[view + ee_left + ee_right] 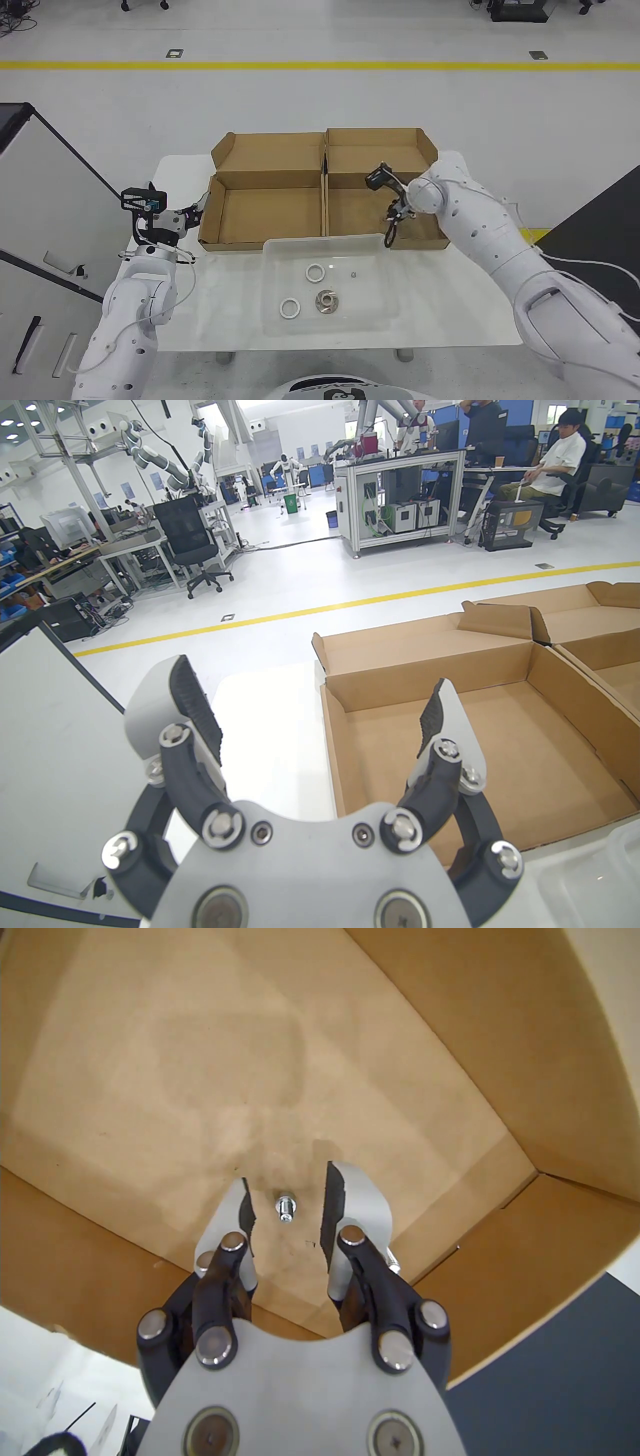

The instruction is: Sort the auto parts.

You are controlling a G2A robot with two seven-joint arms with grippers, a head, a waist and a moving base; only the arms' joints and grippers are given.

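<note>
Right gripper (287,1178) is hovering with jaws open, partway, in the right cardboard box (150,1053), small bolt (285,1209) lying between them. I'd be lifting straight up, not nudging it. Left gripper (311,672) is hanging wide open, holding nothing.

In the top view, light fell from above, bright and even. The pale floor (300,100) and the white table (230,310) gave little contrast, and the clear tray (325,241) carried weak glare on its rim. In the left wrist view, ceiling lamps (20,422) shone far in the hall, and the wide lens curved the yellow line (300,612) slightly. In the right wrist view, the cardboard box (150,1053) was bright on its floor and darker on its near wall. The bolt (285,1208) glinted.
</note>
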